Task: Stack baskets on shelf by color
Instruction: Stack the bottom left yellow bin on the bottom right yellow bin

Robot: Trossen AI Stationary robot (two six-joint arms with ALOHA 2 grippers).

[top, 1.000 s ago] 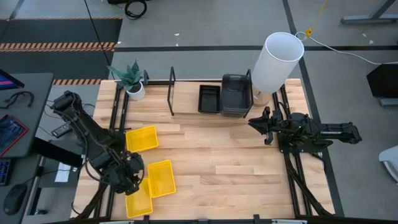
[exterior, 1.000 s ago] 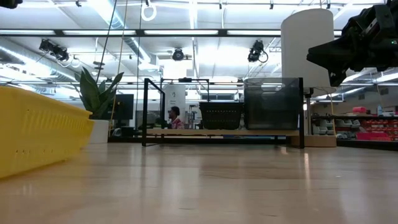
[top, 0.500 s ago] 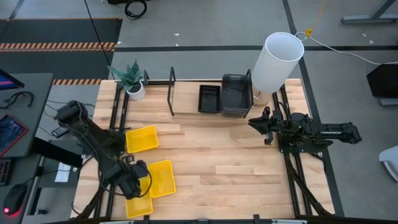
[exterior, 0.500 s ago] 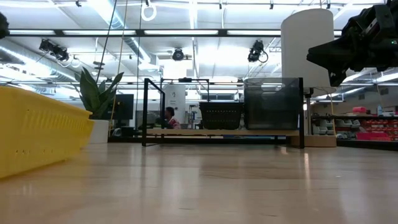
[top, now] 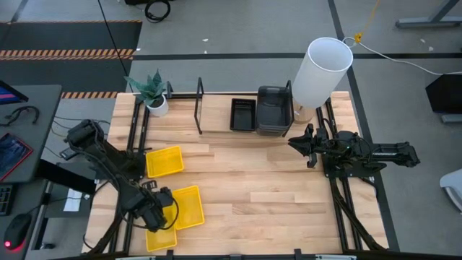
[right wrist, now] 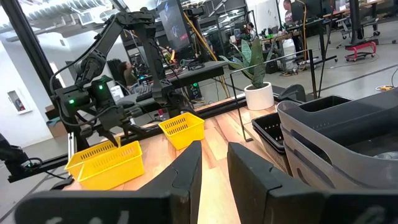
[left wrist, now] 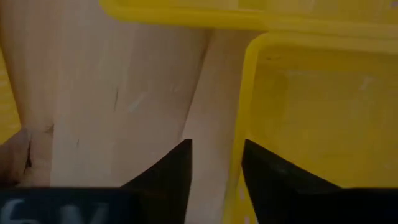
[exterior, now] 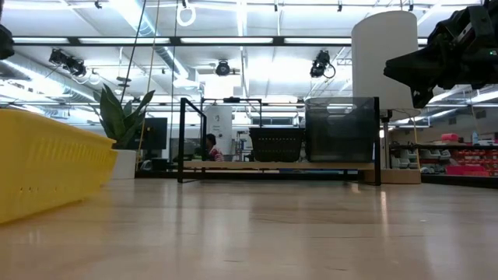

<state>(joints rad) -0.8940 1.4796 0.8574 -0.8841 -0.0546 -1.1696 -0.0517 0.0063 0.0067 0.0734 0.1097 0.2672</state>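
Observation:
Three yellow baskets lie flat on the table's left half: one (top: 164, 160) farther back, one (top: 188, 206) in the middle, one (top: 160, 237) at the near edge. On the shelf (top: 216, 123) stand a black basket (top: 242, 114) and stacked grey baskets (top: 274, 110). My left gripper (top: 154, 217) is low over the near yellow basket and open. Its fingers stand on either side of that basket's rim (left wrist: 239, 118), one over bare wood, one over the basket's inside. Whether they touch it, I cannot tell. My right gripper (top: 294, 142) waits open in front of the grey baskets.
A potted plant (top: 153, 95) stands at the shelf's left end and a tall white cylinder (top: 322, 71) at its right end. Bare wood (top: 260, 188) spreads across the table's middle. In the low view a yellow basket (exterior: 47, 167) fills the left side.
My left arm has swung toward the table's near edge and come down, so its gripper now covers part of the near yellow basket. The baskets lie where they lay. The right arm has kept still.

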